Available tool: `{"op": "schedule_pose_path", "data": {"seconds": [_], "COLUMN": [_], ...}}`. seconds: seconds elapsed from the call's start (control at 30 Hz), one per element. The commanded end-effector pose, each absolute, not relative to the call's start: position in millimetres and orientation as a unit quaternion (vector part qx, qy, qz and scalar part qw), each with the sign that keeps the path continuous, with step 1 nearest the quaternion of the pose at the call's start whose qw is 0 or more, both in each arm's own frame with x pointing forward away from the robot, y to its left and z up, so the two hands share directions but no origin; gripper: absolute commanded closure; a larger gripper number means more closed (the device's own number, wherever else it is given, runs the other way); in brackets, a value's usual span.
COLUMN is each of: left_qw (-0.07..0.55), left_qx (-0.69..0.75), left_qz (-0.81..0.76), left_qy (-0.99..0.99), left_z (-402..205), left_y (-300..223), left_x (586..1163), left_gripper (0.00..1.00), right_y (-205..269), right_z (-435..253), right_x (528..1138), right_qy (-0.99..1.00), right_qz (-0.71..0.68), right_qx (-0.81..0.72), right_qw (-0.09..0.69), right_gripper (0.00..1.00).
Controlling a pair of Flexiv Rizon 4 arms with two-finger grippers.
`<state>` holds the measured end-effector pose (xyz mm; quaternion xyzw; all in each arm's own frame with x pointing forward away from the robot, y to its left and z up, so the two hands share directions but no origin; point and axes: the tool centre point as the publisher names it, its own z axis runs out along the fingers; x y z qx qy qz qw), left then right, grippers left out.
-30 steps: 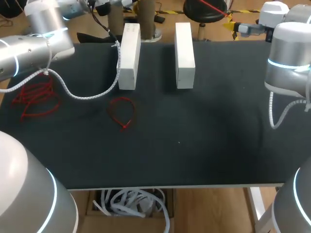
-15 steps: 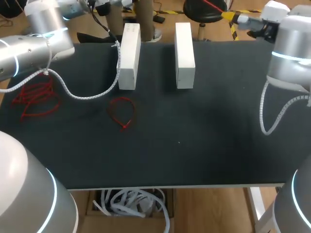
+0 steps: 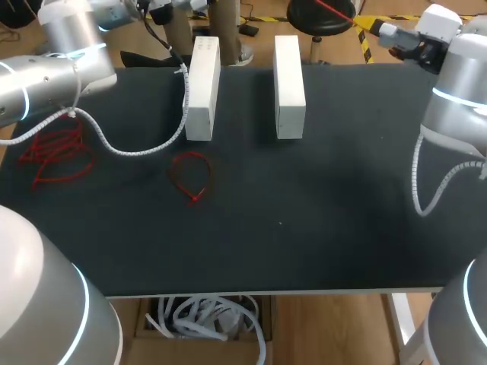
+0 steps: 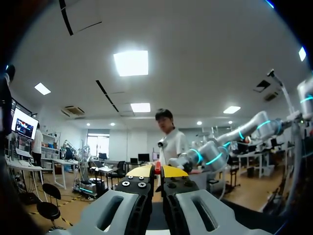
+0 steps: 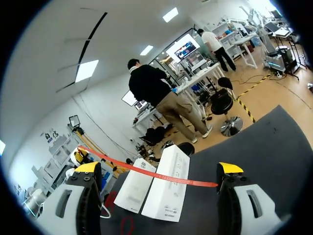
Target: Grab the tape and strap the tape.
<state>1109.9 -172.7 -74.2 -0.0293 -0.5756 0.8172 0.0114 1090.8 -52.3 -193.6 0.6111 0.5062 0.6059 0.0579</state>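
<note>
The right arm has swung back toward the table's far right corner over the last second, lifting its gripper up and outward. The left arm, the blocks and the loose straps lie where they did.

The right gripper (image 5: 159, 168) has its fingers spread wide, and a red strap (image 5: 166, 178) runs across the gap. One end butts against the inner face of one finger. The other end runs past the opposite finger to the yellow tips of the left gripper (which holds the strap above the table). Ahead of the right gripper and below the strap stand the left white block (image 3: 202, 87) and the right white block (image 3: 289, 85). They are upright and parallel, with a gap between them, near the far edge of the black table (image 3: 319, 228).

The left gripper (image 4: 157, 170) has its fingers pressed together, with the same red strap (image 4: 157, 167) pinched between the yellow tips; only a short sliver of it shows. That arm reaches over the far left edge, and its white cable (image 3: 137, 148) drapes onto the table beside the left white block.

A looped red strap (image 3: 190, 176) lies flat in front of the left white block, apart from it. A tangle of red straps (image 3: 55, 156) lies near the left edge, well apart from both grippers.
</note>
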Motion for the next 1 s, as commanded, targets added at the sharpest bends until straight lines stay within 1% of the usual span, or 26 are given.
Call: {"op": "schedule_pose_path", "data": {"seconds": [0.03,0.07,0.1,0.13,0.23,0.33,0.4,0.47,0.6,0.7,0.93,0.97,1.0], "left_qw": [0.01,0.01,0.01,0.01,0.01,0.01,0.01,0.01,0.01,0.01,0.01,0.01,0.01], "left_qx": [-0.028,-0.028,-0.028,-0.028,-0.028,-0.028,-0.028,-0.028,-0.028,-0.028,-0.028,-0.028,-0.028], "left_qz": [0.817,0.817,0.817,0.817,0.817,0.817,0.817,0.817,0.817,0.817,0.817,0.817,0.817], "left_qy": [-0.576,-0.576,-0.576,-0.576,-0.576,-0.576,-0.576,-0.576,-0.576,-0.576,-0.576,-0.576,-0.576], "left_z": [-73.4,-73.4,-73.4,-73.4,-73.4,-73.4,-73.4,-73.4,-73.4,-73.4,-73.4,-73.4,-73.4], "left_y": [-172.7,-172.7,-172.7,-172.7,-172.7,-172.7,-172.7,-172.7,-172.7,-172.7,-172.7,-172.7,-172.7], "left_x": [1108.5,1108.5,1108.5,1108.5,1108.5,1108.5,1108.5,1108.5,1108.5,1108.5,1108.5,1108.5,1108.5], "left_gripper": [1.0,1.0,1.0,1.0,1.0,1.0,1.0,1.0,1.0,1.0,1.0,1.0,1.0], "right_y": [-54.6,-56.2,-59.1,-61.3,-67.0,-68.0,-62.9,-55.7,-50.3,-59.3,-65.1,-65.1,-65.2], "right_z": [-204.0,-206.4,-208.2,-209.0,-213.6,-217.0,-217.5,-214.9,-201.6,-198.7,-192.0,-191.1,-190.3], "right_x": [1086.4,1082.7,1078.6,1076.9,1066.3,1063.5,1064.5,1068.3,1065.3,1066.1,1066.8,1066.8,1067.3], "right_qy": [0.421,0.401,0.388,0.381,0.329,0.267,0.19,0.171,0.205,0.182,0.16,0.163,0.164], "right_qz": [0.6,0.595,0.587,0.584,0.585,0.627,0.659,0.694,0.732,0.746,0.763,0.762,0.762], "right_qx": [0.68,0.696,0.709,0.715,0.74,0.732,0.724,0.689,0.643,0.635,0.621,0.621,0.621], "right_qw": [0.03,0.029,0.048,0.051,0.038,0.003,-0.075,-0.119,-0.096,-0.08,-0.085,-0.083,-0.083], "right_gripper": [0.0,0.0,0.0,0.0,0.0,0.0,0.0,0.0,0.0,0.0,0.0,0.4,0.7]}}
